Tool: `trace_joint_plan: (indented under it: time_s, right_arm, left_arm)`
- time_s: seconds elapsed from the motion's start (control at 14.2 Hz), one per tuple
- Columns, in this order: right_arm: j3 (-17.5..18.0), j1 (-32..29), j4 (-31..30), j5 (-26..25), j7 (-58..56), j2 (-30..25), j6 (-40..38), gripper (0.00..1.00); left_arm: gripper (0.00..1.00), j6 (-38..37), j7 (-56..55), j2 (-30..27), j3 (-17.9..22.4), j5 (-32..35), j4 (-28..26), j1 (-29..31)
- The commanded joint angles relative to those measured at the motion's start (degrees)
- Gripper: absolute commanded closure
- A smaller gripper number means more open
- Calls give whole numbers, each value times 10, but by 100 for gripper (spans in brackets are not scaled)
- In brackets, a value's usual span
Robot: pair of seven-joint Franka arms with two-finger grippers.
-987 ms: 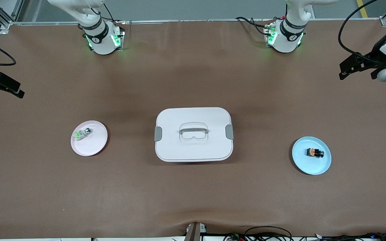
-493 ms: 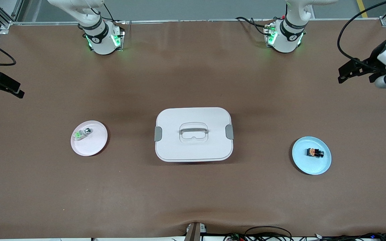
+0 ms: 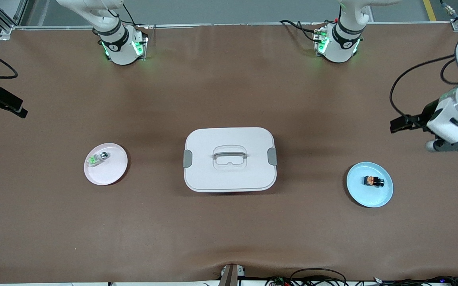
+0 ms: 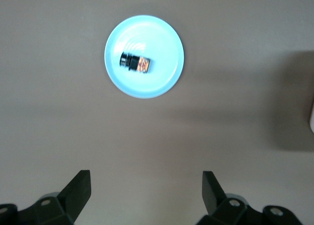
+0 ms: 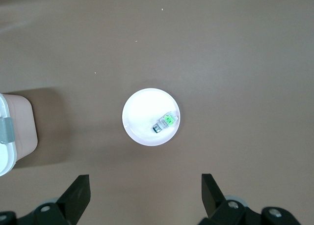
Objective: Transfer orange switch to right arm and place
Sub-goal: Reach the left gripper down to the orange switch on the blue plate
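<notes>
Switch: the orange switch (image 3: 373,181) lies on its side on my blue plate (image 3: 384,198), toward the left arm's end of the table, untouched by any finger.
Left gripper: my left gripper (image 4: 145,188) hangs in the air over bare table near the blue plate, fingers wide apart and holding nothing. This gap I see only in the left wrist view; the front view shows just the white wrist and a dark finger (image 3: 402,124) from the side.
Left wrist view: orange switch (image 4: 136,63) shows its orange face at one end and a black body, and the blue plate (image 4: 167,72) is whole in the picture.
Right gripper: my right gripper (image 5: 145,188) waits high near the table edge at the right arm's end, fingers also apart, empty. The front view shows only its dark tip (image 3: 2,104).
Right wrist view: pink plate (image 5: 140,122) with the small clear piece with green top (image 5: 164,122) on it.
Centre: white lidded box (image 3: 229,159) stands between the two plates, lid on, handle lying flat.
</notes>
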Motion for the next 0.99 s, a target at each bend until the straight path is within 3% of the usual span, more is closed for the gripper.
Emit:
trace_joint_plan:
  time_s: [0.0,0.49,0.92]
  right_arm:
    - [-1,5,-20,-1,-6,-18,9,0]
    - [-1,2,-21,-13,-6,-17,11,0]
    - [-1,4,-21,-14,-6,-17,12,0]
  left_arm:
    - [0,93,21,4,2,2,-66,8]
    - [0,291,147,101,1,12,-117,33]
    - [0,412,231,165,2,12,-147,62]
